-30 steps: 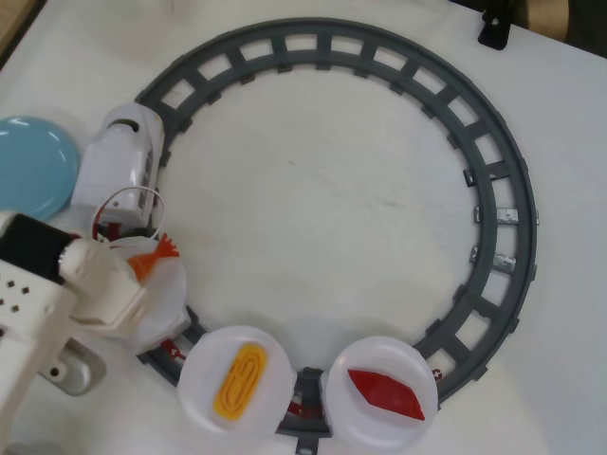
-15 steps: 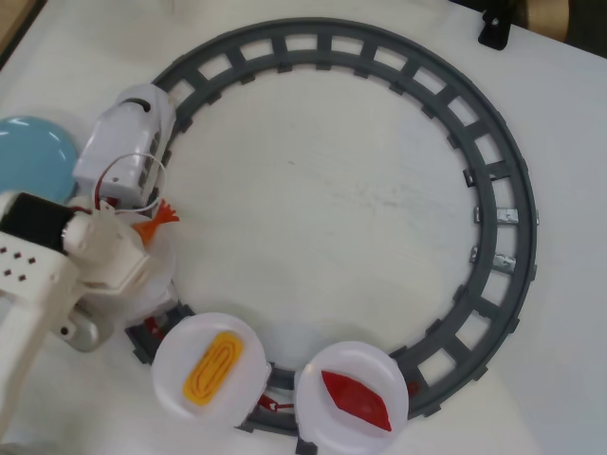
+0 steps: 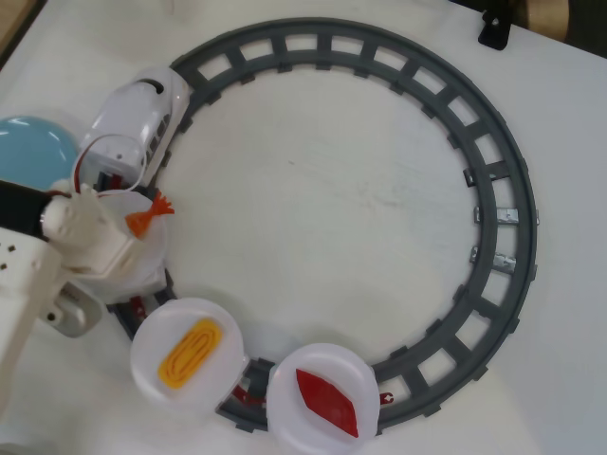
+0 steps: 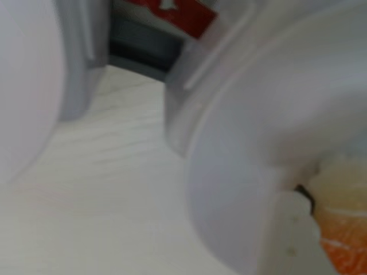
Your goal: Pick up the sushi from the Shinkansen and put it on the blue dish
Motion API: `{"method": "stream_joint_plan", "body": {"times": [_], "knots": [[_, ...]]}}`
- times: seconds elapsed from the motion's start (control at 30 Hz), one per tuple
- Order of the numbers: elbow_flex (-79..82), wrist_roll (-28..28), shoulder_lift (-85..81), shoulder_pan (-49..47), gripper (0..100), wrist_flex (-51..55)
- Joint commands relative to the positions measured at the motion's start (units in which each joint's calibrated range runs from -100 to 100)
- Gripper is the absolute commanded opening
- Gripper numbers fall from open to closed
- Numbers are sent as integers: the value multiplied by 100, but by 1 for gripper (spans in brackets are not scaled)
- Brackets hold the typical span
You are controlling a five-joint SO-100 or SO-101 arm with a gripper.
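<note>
The Shinkansen (image 3: pixel 142 106) stands on the grey track (image 3: pixel 493 190) at the upper left of the overhead view. My white gripper (image 3: pixel 131 229) hangs over the white plate (image 3: pixel 152 270) of its first car. The sushi's fanned orange tail (image 3: pixel 152 210) sticks out at the fingertips; its body is hidden under the gripper. In the blurred wrist view a white finger (image 4: pixel 292 240) presses against the orange-and-white sushi (image 4: pixel 344 229), close over the plate (image 4: pixel 269 114). The gripper looks shut on the sushi. The blue dish (image 3: pixel 33 147) lies at the left edge, partly behind my arm.
The second car's plate (image 3: pixel 156 374) carries a yellow egg piece (image 3: pixel 190 351). The third plate (image 3: pixel 285 417) carries a red tuna piece (image 3: pixel 327 403). A black bracket (image 3: pixel 495 28) sits at the table's far edge.
</note>
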Motion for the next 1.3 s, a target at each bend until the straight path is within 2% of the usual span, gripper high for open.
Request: {"method": "stream_joint_plan", "body": {"times": [0.0,0.13,0.33,0.63,0.9,1.1,1.27], "knots": [[-303,-33,-31,7,3,25],[-475,-33,-114,7,3,-9],[-1449,-373,-105,-266,3,-26],[-1917,-865,-31,-1815,3,-9],[-1881,-953,235,-2960,3,-179],[-2026,-974,1089,-3197,3,-731],[-2612,-969,1794,-3197,3,-782]]}}
